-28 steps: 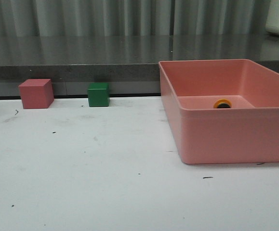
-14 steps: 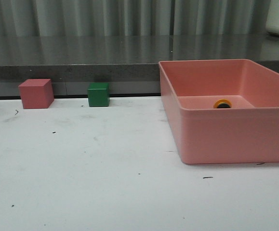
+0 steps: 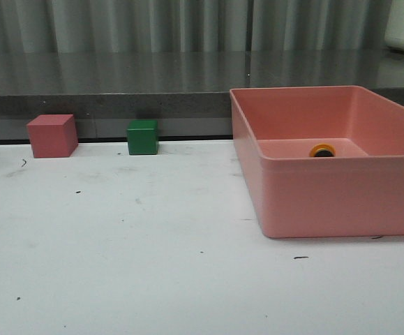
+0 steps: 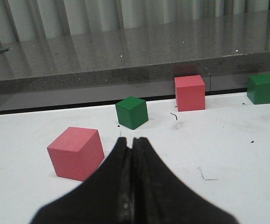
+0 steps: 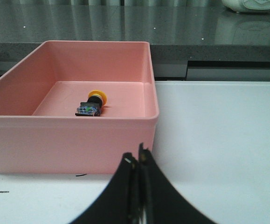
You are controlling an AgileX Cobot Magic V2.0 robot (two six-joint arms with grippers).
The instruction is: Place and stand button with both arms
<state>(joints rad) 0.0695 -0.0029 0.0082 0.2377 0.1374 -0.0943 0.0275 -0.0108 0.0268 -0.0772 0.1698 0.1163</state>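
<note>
Lying on its side, the button [image 5: 92, 103] rests on the floor of the pink bin [image 5: 149, 79], left of centre in my right wrist view; my right hand [image 5: 138, 161] and left hand [image 4: 130, 142] are both pressed together, empty, above the white worktop [image 3: 153, 244]

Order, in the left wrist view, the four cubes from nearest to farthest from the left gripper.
From the left gripper:
1. Near pink cube, beside the fingertips.
2. Near green cube, just ahead.
3. Far pink cube, by the ledge.
4. Far green cube, at the frame's edge.
</note>
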